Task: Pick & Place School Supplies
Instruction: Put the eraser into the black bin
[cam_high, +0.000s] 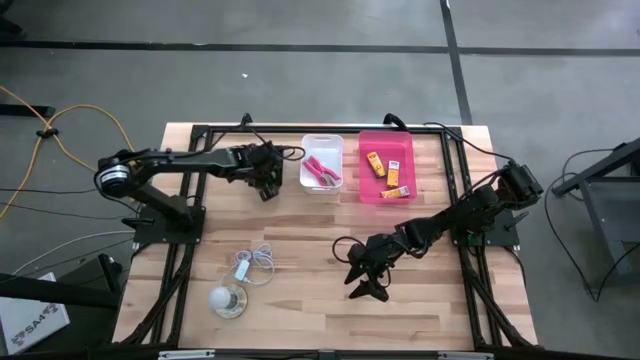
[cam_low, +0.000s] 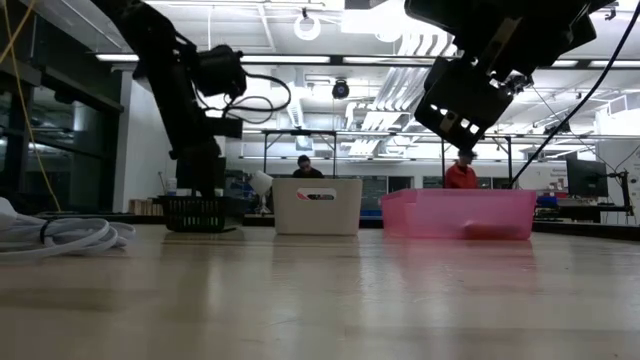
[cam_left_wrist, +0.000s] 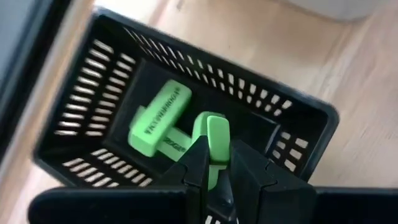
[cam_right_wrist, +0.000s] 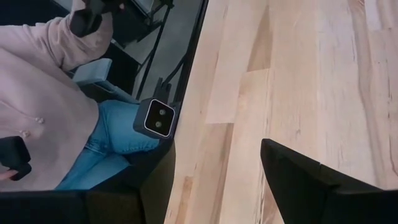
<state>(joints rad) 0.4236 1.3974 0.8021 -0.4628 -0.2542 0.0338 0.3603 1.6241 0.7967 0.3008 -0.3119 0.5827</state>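
Note:
My left gripper (cam_left_wrist: 215, 152) is over the black slotted basket (cam_left_wrist: 298, 134), shut on a little bright green piece (cam_left_wrist: 212, 130). Two more green pieces (cam_left_wrist: 158, 118) lie on the basket's floor. From above, the basket (cam_high: 266, 172) sits under the left gripper, left of the white bin (cam_high: 322, 150). That bin holds the pink-handled scissors (cam_high: 322, 172). Yellow-orange packets (cam_high: 385, 170) lie in the pink bin (cam_high: 372, 192). My right gripper (cam_high: 366, 278) hangs open above bare table near the middle, touching nothing. My left gripper pinches the green piece at its near end (cam_left_wrist: 216, 163) between the two fingers (cam_left_wrist: 198, 160), coming from above and pointing down into the basket. The piece sticks out past the fingertips over the basket's inside. Whether its far end touches the pieces below cannot be told.
A coiled white cord (cam_high: 255, 262) and a pale round disc (cam_high: 228, 300) lie on the table's near left part. A person in a pink top and jeans (cam_right_wrist: 56, 112) sits at the table's edge beside a small camera (cam_right_wrist: 158, 118). Bare wood (cam_high: 300, 230) stretches between the bins and the right gripper.

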